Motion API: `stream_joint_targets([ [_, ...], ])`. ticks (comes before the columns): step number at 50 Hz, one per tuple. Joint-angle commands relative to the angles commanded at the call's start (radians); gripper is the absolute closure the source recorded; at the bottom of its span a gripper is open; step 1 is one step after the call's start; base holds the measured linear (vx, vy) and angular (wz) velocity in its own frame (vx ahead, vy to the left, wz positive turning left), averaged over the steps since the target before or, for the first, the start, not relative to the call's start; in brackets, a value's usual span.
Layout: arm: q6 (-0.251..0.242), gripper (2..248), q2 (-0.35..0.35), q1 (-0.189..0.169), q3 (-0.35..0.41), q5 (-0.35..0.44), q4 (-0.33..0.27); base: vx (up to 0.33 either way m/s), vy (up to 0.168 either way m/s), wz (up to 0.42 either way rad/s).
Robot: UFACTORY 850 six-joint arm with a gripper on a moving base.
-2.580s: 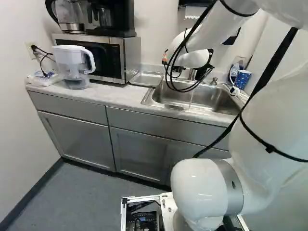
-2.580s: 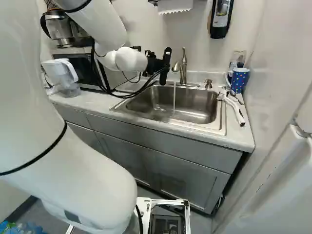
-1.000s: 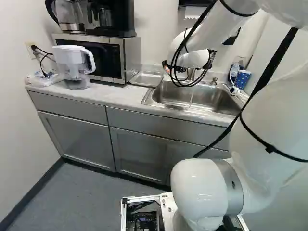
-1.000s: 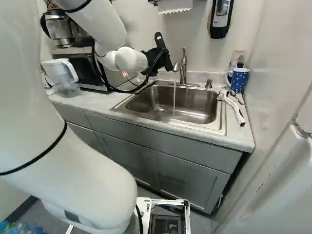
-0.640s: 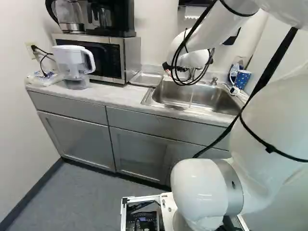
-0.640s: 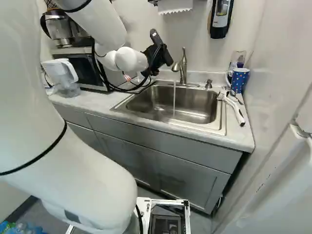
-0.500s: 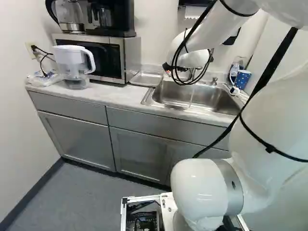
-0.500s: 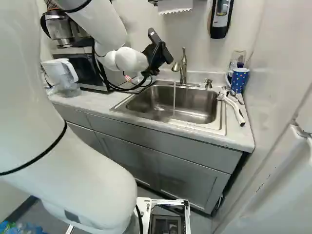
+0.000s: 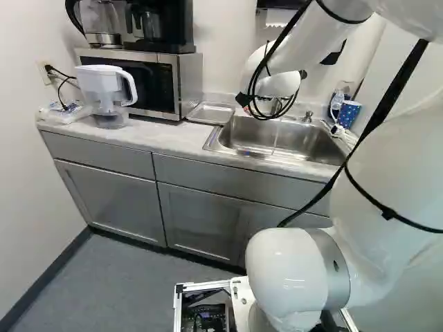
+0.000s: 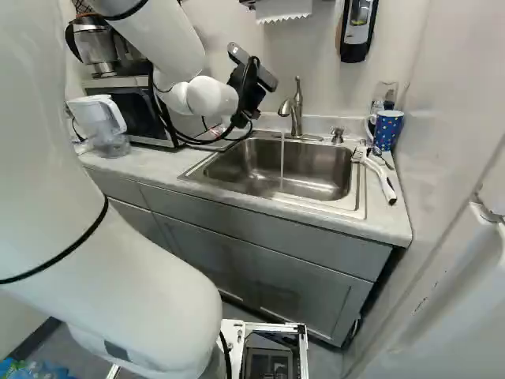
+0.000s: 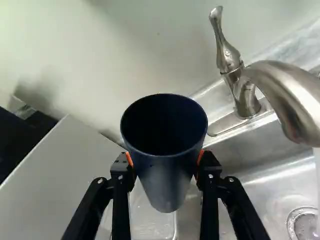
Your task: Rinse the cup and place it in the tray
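Dark cup gripped between my pads, mouth facing up

I have the cup [image 11: 167, 180] held from both sides in my end effector [image 10: 251, 85], just beside the faucet [image 10: 296, 110] and apart from its spout. Its mouth opens upward toward my wrist camera, and its long axis runs down between my fingers to the narrower base; the exact lean I cannot tell. Below me on the surface [image 9: 152, 138], the metal tray [image 9: 211, 113] lies between the microwave [image 9: 131, 83] and the sink [image 10: 308, 162], into which water [image 10: 282, 158] runs. A pitcher [image 9: 105, 86] stands before the microwave. Across the sink, near the wall, are a spotted blue mug [image 10: 387, 130] and a brush [image 10: 385, 181]. My cup is navy, plain and tapered, with a round rim and a dark inside.
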Motion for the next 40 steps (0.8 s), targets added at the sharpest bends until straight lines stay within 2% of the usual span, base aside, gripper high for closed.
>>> stream_joint_targets([
  [40, -0.421, 125, 0.000, 0.000, 0.000, 0.000, 0.000, 0.000, 0.000, 0.000],
])
